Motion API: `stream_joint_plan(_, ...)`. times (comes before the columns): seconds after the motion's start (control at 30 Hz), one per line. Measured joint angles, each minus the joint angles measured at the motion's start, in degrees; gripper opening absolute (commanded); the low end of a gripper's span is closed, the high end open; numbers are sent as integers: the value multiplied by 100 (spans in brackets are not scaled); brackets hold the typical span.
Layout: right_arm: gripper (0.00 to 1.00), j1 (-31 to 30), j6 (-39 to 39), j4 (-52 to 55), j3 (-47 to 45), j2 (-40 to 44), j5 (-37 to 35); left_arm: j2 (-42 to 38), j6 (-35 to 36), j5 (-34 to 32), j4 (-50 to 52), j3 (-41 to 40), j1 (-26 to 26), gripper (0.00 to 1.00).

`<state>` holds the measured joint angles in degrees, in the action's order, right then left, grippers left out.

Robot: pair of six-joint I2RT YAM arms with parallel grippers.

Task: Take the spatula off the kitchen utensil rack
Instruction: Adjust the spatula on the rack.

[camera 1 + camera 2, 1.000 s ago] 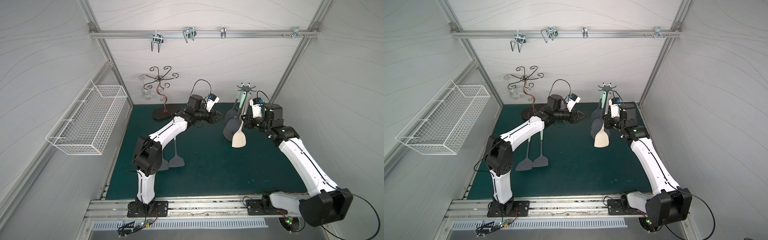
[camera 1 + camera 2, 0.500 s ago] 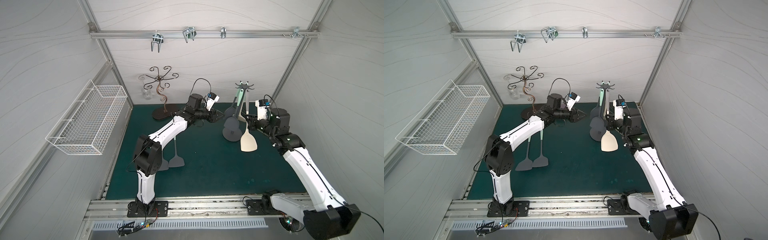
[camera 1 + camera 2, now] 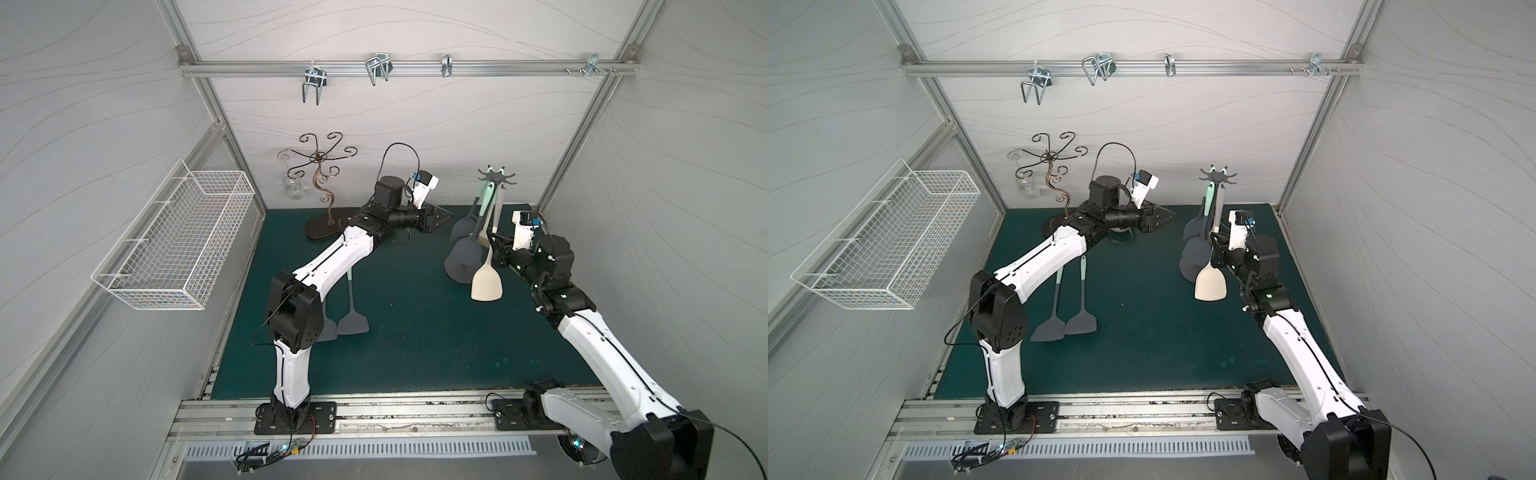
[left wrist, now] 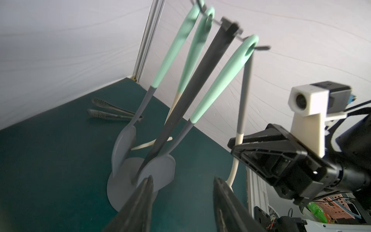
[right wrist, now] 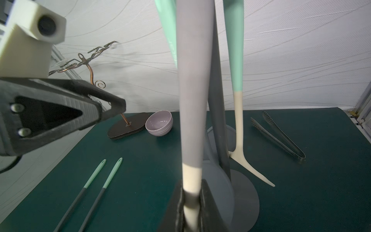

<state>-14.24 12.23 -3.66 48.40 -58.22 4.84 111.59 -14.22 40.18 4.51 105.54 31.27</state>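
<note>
In both top views the dark grey kitchen utensil rack, with a round flat base and a star of hooks on top, stands at the back of the green mat. The right gripper is pinched onto the neck of the grey-handled, cream-bladed spatula, right beside the rack. The spatula's top end is up by the hooks; I cannot tell if it is off its hook. The left gripper hangs near the rack, holding nothing.

In the left wrist view its two fingers stand apart with only air between them. Three mint-handled tools hang from the hooks.

In the right wrist view the right gripper's fingers squeeze the spatula's cream neck. A small purple bowl and grey metal tongs sit on the mat behind
</note>
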Motion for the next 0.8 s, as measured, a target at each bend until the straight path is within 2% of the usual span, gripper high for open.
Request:
stream_joint_plan(0.13,0,-35,-37,-28,-2,26,-118,0,-131,-2,-63,254,0,51)
stream_joint_plan(0.5,0,-234,-278,-109,-131,533,-623,13,-341,-2,-144,269,0,51)
stream_joint_plan(0.8,0,-269,-278,-442,-433,581,-614,66,-439,15,-142,295,0,51)
